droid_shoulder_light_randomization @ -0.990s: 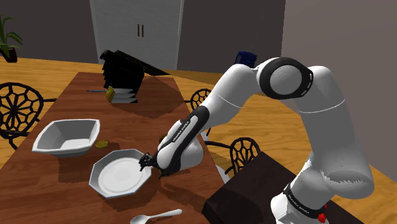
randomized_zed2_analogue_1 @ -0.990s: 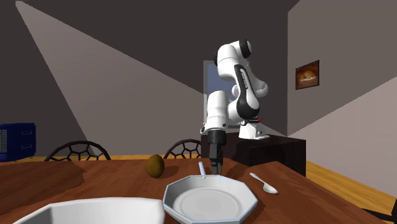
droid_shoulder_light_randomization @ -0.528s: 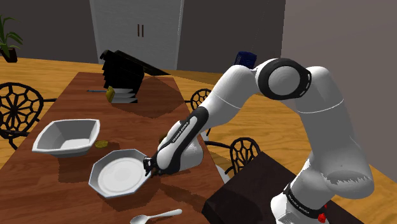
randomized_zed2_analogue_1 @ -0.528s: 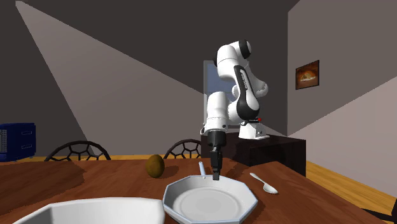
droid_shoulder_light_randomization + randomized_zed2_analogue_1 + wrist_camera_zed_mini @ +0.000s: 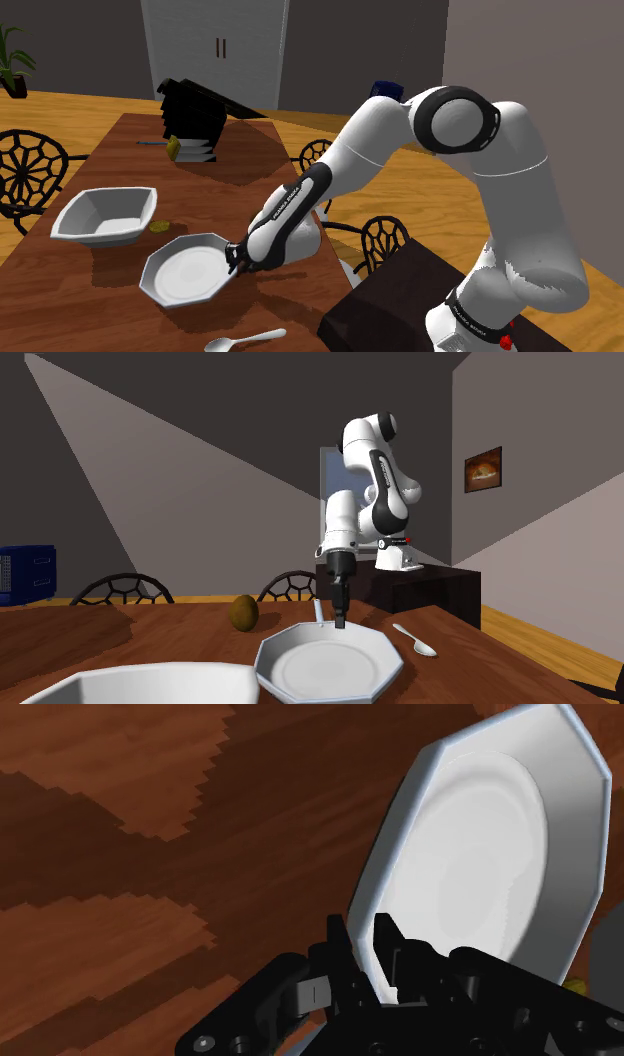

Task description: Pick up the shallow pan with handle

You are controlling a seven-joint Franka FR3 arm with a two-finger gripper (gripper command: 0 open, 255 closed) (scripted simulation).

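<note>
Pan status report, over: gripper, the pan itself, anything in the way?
Gripper shut on the pan's rim. Pan white, eight-sided. Bowl and spoon nearby, both apart from the pan.

shallow pan (image 5: 330, 670): near rim cut off by the second exterior view's bottom edge; in the wrist view one side runs out of the picture, and the fingers of the gripper (image 5: 362, 951) cover the stretch of rim they clasp.
square bowl (image 5: 140, 684): mostly below the second exterior view's bottom edge.
blue crate (image 5: 24, 574): cut by that view's left edge.
framed picture (image 5: 483, 469): subject too small to tell.
blue object (image 5: 386, 90): mostly behind the arm; cannot tell what it is.
chair (image 5: 384, 241): partly behind the forearm and the stand (image 5: 398, 296).
potted plant (image 5: 12, 62): cut by the shoulder view's left edge.
</note>
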